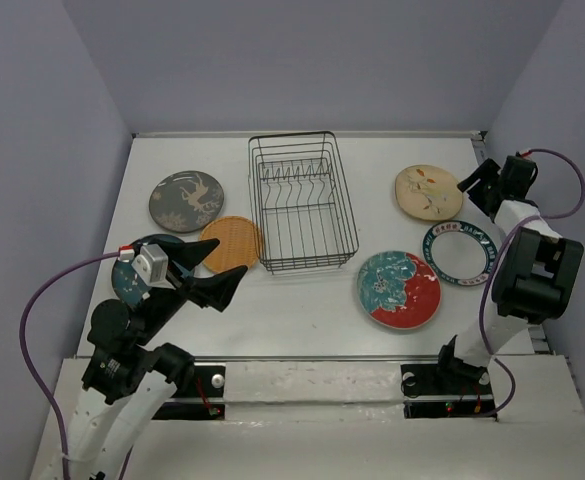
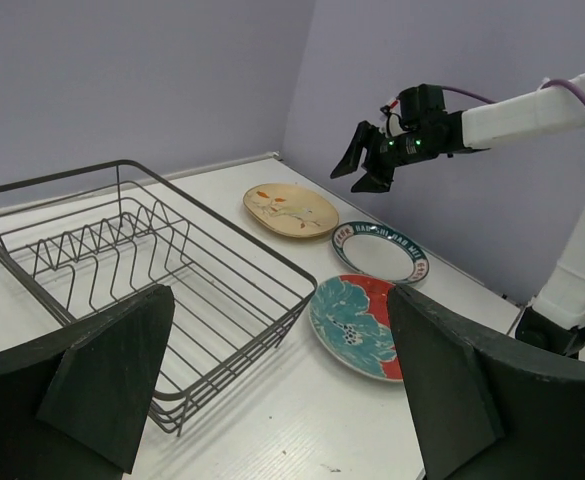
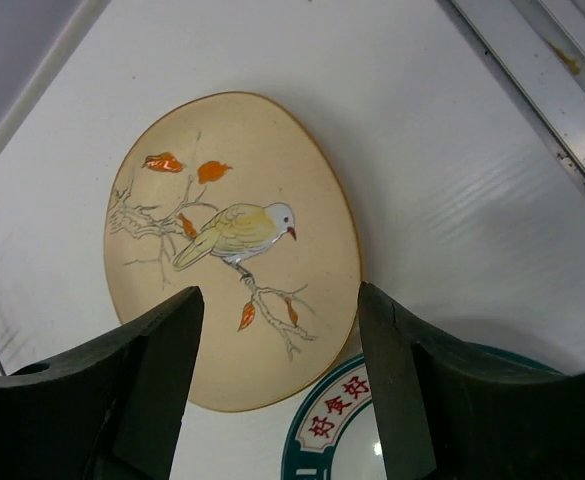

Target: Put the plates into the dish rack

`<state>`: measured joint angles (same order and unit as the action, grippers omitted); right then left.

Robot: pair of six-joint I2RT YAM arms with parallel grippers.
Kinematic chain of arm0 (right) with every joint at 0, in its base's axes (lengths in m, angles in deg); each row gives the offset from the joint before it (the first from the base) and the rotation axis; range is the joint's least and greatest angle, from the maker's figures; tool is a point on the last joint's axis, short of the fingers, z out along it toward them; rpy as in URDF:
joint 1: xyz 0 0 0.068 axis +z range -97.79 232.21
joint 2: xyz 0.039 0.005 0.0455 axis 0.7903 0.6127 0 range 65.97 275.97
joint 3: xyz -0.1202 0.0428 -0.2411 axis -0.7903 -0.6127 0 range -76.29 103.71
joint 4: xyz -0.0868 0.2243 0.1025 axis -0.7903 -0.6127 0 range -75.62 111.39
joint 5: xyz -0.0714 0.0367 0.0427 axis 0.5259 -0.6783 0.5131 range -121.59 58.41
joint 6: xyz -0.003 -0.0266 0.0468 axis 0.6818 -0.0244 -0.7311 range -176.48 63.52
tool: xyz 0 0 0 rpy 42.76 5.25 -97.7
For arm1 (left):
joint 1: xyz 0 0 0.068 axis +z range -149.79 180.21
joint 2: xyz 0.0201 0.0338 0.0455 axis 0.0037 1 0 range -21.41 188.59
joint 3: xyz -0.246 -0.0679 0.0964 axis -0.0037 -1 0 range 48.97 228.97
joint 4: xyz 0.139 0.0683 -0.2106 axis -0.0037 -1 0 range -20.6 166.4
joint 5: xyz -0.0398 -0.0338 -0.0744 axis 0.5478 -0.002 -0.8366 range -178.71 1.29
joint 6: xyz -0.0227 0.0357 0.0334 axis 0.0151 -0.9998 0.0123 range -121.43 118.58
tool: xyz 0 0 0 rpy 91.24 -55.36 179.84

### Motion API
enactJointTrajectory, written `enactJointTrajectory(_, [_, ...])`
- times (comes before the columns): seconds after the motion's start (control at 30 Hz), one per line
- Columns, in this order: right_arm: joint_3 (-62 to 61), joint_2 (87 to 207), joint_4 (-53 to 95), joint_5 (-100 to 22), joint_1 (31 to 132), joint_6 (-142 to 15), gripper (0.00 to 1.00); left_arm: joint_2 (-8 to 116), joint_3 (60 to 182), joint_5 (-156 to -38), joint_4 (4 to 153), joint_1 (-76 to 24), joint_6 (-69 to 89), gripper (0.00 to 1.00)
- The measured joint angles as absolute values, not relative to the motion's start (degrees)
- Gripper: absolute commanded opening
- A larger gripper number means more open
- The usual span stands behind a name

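I found the dish rack (image 1: 302, 200) empty; all six plates (image 1: 399, 289) lay unloaded. My right gripper (image 3: 277, 296) hung parted, empty, over the tan plate (image 1: 428, 192), two o'clock of the rack. The left gripper (image 1: 230, 258) gaped wide, empty, at eight.

Red Chinese characters circle the white teal-rimmed plate (image 3: 334, 418), clearly legible

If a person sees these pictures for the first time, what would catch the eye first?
Probably the black wire dish rack, standing empty at the middle of the table. Next, the bright red-and-teal floral plate lying flat at its near right. Then the right claw, open, hovering close to the tan plate with a painted bird at the far right.
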<state>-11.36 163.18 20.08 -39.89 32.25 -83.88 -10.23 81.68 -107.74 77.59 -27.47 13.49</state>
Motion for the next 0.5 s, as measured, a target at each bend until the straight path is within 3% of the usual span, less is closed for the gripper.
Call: enactJointTrajectory(0.5, [-1.4,182.1,19.2,-52.1,25.3,-78.7,0.60,-9.6,81.7,-105.1,76.9,-29.0,13.4,0.99])
